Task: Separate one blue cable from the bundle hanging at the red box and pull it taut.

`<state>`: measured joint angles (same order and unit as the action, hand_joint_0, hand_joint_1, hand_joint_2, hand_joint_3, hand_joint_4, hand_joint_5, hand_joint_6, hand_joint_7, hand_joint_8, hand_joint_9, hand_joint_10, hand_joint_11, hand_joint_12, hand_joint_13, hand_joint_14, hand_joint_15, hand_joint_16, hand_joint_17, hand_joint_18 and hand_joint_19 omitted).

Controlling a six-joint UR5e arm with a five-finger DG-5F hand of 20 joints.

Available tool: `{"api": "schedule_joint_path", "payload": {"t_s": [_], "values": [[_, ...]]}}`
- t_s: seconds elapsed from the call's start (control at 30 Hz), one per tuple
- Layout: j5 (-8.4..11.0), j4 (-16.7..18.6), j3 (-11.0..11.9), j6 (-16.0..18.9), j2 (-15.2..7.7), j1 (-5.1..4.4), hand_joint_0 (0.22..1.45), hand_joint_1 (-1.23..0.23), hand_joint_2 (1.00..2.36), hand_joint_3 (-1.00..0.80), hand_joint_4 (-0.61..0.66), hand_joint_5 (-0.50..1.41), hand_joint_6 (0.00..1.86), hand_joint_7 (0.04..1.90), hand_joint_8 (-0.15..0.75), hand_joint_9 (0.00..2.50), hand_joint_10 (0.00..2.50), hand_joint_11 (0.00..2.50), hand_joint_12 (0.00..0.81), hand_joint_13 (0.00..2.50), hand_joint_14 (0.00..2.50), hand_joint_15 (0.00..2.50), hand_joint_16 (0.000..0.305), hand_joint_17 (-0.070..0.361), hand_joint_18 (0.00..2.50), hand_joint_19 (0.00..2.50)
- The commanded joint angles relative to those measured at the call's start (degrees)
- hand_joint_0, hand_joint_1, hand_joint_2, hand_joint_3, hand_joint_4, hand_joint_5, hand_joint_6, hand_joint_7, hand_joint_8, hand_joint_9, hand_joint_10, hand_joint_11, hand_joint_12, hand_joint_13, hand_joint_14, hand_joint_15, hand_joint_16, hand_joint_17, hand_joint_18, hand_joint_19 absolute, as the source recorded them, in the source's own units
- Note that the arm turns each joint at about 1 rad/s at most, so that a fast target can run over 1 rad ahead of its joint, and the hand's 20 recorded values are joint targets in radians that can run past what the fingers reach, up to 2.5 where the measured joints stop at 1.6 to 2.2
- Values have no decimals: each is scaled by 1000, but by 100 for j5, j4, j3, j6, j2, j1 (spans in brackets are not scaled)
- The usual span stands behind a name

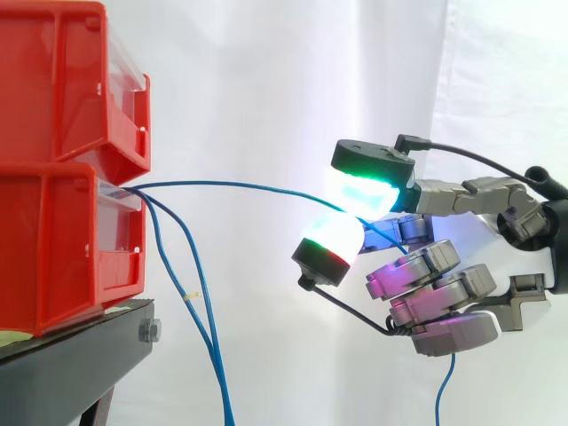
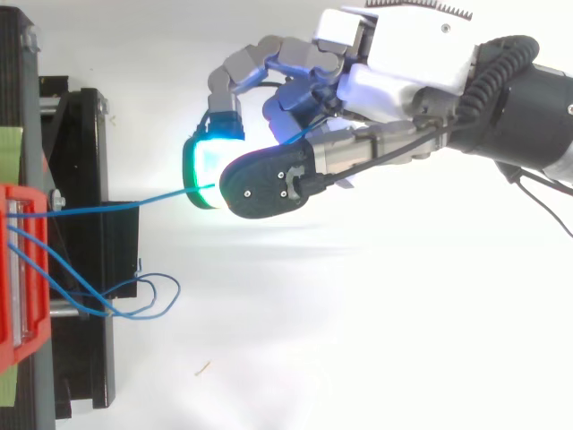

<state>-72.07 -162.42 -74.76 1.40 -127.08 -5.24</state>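
Hand (image 1: 461,197) pinches one blue cable (image 1: 231,184) between two green-glowing pads (image 1: 359,191). The cable runs from them to the red box (image 1: 53,248), bowing slightly upward. Other cables (image 1: 213,342) hang well apart below, so separation looks done; next likely comes a short pull away from the box.

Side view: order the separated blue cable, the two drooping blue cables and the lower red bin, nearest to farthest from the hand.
1. Separated blue cable: pinched in the hand's fingers.
2. Drooping blue cables: left, below.
3. Lower red bin: far left.
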Motion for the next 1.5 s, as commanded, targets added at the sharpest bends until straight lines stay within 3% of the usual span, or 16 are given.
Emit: {"api": "schedule_joint_path", "payload": {"t_s": [0.0,1.47], "values": [[0,0,5,0,-1,6,626,-789,1014,-67,-5,-95,923,1170,354,753,2500,1517,372,1098,2500,1277,52,117,1448,1290],[0,0,5,0,-1,-3,626,-789,1015,-73,14,-97,917,1205,362,767,2500,1578,381,1097,2500,1283,52,117,1433,1235]]}}
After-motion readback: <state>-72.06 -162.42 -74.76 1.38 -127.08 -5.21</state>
